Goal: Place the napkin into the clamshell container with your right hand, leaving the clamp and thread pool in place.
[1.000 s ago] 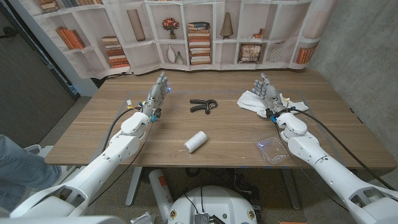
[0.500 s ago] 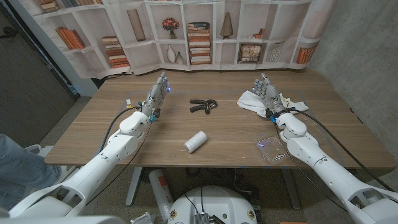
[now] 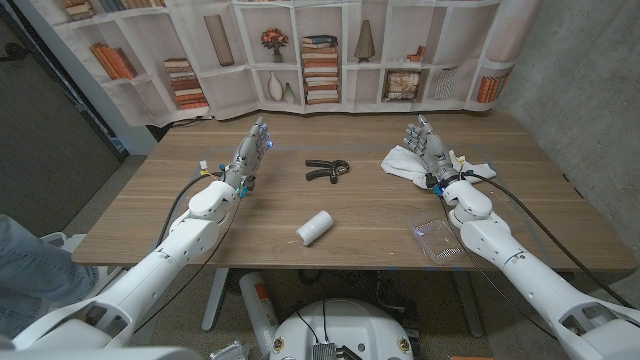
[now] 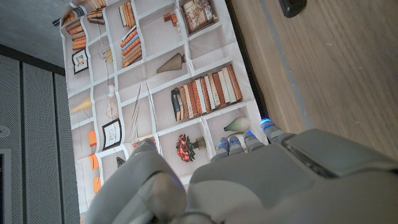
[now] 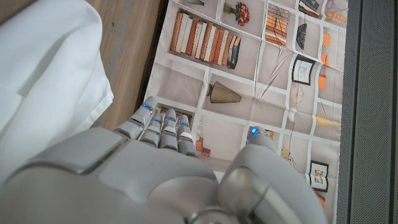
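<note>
Table point(image 3: 180, 215) first: we stand with both arms out over it. The napkin point(image 3: 402, 163), white and crumpled, lies at the far right; the clear container point(image 3: 438, 240) sits near the front edge on the same side, well apart from it. Our right hand point(image 3: 425, 148) is just beside the napkin with fingers apart, holding nothing. Our left hand point(image 3: 252, 155) is up on the far left, also empty, fingers apart. We judge the reach is in hand: bring the right fingers down onto the cloth, gather a full fold, lift clear. The spool point(image 3: 314, 228) and clamp point(image 3: 326, 169) sit mid-table; we keep the carry on the right, away from them.
</note>
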You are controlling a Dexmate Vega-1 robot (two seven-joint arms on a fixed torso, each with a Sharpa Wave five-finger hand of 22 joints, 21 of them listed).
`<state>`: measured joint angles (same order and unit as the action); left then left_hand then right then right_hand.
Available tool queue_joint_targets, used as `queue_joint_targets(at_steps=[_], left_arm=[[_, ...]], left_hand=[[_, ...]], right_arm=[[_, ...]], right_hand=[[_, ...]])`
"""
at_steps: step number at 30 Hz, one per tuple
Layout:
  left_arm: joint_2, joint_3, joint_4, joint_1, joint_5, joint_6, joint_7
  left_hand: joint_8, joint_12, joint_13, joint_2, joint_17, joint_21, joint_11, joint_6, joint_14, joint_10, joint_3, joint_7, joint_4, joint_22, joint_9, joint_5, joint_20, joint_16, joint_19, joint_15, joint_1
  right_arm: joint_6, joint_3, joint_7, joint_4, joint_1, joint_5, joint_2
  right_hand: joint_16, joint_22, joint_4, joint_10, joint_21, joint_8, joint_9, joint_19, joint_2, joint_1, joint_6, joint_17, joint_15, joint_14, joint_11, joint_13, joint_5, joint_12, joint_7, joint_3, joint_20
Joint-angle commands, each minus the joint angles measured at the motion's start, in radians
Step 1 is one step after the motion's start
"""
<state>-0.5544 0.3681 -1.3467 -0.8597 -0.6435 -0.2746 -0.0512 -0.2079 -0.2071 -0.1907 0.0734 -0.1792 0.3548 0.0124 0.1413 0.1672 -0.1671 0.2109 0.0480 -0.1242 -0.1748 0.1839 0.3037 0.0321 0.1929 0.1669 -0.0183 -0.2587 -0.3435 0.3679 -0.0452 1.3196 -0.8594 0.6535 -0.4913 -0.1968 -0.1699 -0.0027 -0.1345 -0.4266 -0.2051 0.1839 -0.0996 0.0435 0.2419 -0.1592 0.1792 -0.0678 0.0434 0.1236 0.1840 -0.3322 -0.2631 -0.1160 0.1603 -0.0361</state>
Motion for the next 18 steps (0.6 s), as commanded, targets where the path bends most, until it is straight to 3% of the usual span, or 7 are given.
queue_joint_targets(at_steps=[1, 18], left_arm=[[0.005, 0.008, -0.004, 0.000, 0.031, -0.039, 0.004], [0.016, 0.014, 0.020, 0.009, 0.024, -0.043, -0.012]], left_hand=[[-0.002, -0.006, 0.000, -0.001, -0.002, -0.003, -0.005, -0.007, 0.050, -0.004, 0.005, -0.002, 0.006, -0.001, 0.005, 0.005, 0.002, 0.002, 0.103, -0.003, -0.011], [-0.002, -0.006, 0.001, -0.009, -0.002, -0.011, -0.003, -0.014, 0.044, 0.001, 0.005, -0.002, 0.008, -0.002, 0.005, 0.009, -0.003, 0.002, 0.101, -0.002, -0.017]], right_arm=[[-0.012, 0.008, -0.008, 0.006, 0.008, -0.008, 0.005], [-0.044, 0.016, -0.002, 0.027, -0.004, -0.043, -0.006]], right_hand=[[-0.001, -0.005, -0.005, -0.010, 0.003, -0.001, 0.004, -0.008, 0.000, 0.010, -0.012, 0.002, -0.003, 0.006, -0.004, 0.001, 0.003, 0.004, 0.001, 0.003, -0.002], [0.001, -0.006, -0.007, -0.016, 0.011, 0.000, 0.004, -0.010, -0.001, 0.012, -0.014, 0.002, -0.001, 0.009, -0.007, 0.002, 0.007, 0.005, 0.008, 0.001, -0.002]])
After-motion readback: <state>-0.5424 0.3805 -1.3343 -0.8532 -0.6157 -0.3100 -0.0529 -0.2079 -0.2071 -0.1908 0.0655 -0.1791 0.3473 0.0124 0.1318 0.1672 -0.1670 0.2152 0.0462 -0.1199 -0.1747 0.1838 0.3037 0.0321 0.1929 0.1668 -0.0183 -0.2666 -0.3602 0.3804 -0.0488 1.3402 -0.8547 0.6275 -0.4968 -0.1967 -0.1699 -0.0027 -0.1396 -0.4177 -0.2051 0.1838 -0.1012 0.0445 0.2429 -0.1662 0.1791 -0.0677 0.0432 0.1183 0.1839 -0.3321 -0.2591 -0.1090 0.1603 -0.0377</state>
